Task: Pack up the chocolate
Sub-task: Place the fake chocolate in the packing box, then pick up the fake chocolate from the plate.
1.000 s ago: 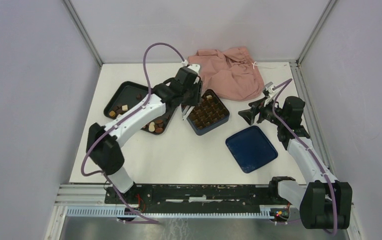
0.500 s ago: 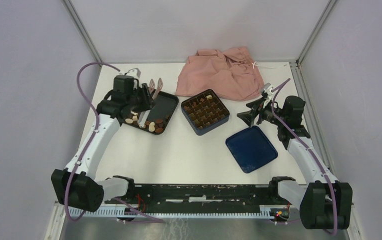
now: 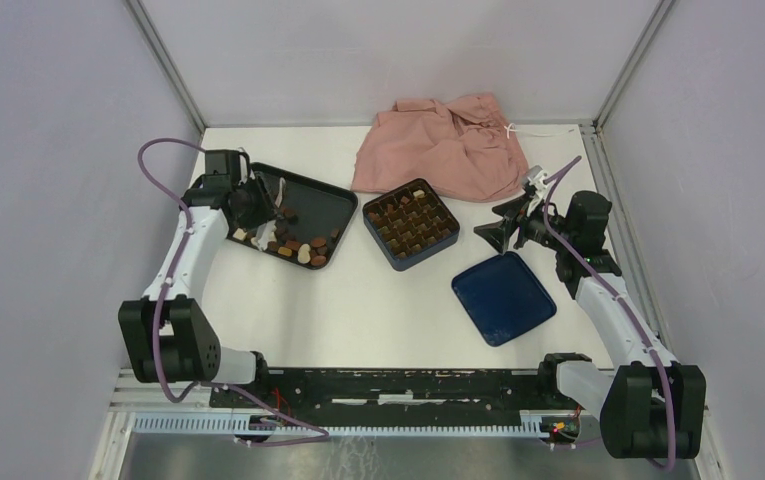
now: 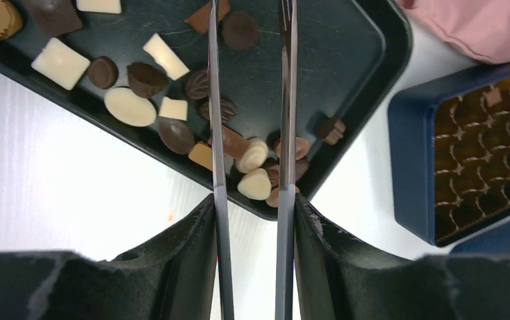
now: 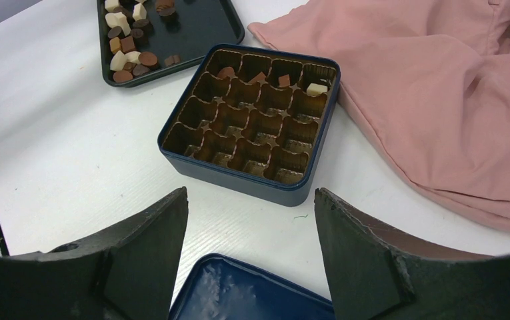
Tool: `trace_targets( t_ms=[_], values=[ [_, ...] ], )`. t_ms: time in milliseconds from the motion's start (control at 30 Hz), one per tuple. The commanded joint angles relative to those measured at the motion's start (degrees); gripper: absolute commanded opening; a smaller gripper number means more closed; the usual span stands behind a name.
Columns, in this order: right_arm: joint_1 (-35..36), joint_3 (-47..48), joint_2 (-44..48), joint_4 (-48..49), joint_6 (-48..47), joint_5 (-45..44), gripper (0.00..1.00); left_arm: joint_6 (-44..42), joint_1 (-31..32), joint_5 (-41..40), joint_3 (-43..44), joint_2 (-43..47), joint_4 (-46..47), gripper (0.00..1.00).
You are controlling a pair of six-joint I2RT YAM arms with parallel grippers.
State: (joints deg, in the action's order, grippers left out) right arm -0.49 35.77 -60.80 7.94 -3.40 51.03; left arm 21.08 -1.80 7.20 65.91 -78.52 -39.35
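Your left gripper (image 3: 278, 193) hangs over the black tray (image 4: 345, 60) at the left of the worktop (image 3: 358, 300). Its two thin fingers (image 4: 217, 133) stand apart and parallel. Nothing sits between them along the length that shows, though their tips run off the top edge of the left wrist view. Most of the chocolate (image 4: 130, 107) lies loose in that tray, bunched toward its near side: dark brown, tan and cream pieces, some round and some square. Several lie directly below the gap between the fingers.

A few more pieces (image 5: 317, 88) sit in the gridded insert of the dark blue box (image 5: 239, 175), all in the row of cells nearest the pink cloth (image 5: 425, 87). One is cream and the others are brown. The box stands just right of the tray, and its far corner touches the cloth.

Your right gripper (image 3: 493, 224) is held above the worktop to the right of the box. It points toward the box, with its fingers (image 5: 152, 253) spread wide and nothing between them. The blue lid (image 3: 503, 297) lies flat, near the box on its near-right side.
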Motion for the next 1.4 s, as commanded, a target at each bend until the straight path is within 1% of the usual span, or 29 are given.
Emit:
trace_targets(
  t_ms=[0, 67, 167, 367, 833, 1367],
  values=[
    [0.2, 3.0, 0.0, 0.5, -1.3, 1.2, 0.75, -4.4, -0.8, -2.3, 4.6, -2.3, 0.7, 0.48],
    [1.7, 3.4, -0.5, -0.3, -1.9, 1.0, 0.75, -4.8, -0.8, -4.1, 5.7, -3.6, 0.2, 0.48],
    [2.1, 4.4, -1.0, -2.0, -3.2, 0.8, 0.75, -5.3, -0.9, -5.7, 7.3, -5.2, -0.1, 0.48],
    [3.0, 4.6, -0.5, -2.3, -3.6, 0.9, 0.75, -6.3, -0.9, -6.9, 10.1, -9.4, -0.1, 0.48],
    [3.7, 4.7, -0.9, -2.8, -4.2, 1.0, 0.75, -7.0, -0.7, -5.4, 14.0, -18.0, 0.3, 0.47],
    [4.0, 4.8, -1.3, -3.2, -4.8, 0.7, 0.75, -6.8, 0.6, -7.0, 15.7, -22.8, -0.1, 0.46]
  ],
)
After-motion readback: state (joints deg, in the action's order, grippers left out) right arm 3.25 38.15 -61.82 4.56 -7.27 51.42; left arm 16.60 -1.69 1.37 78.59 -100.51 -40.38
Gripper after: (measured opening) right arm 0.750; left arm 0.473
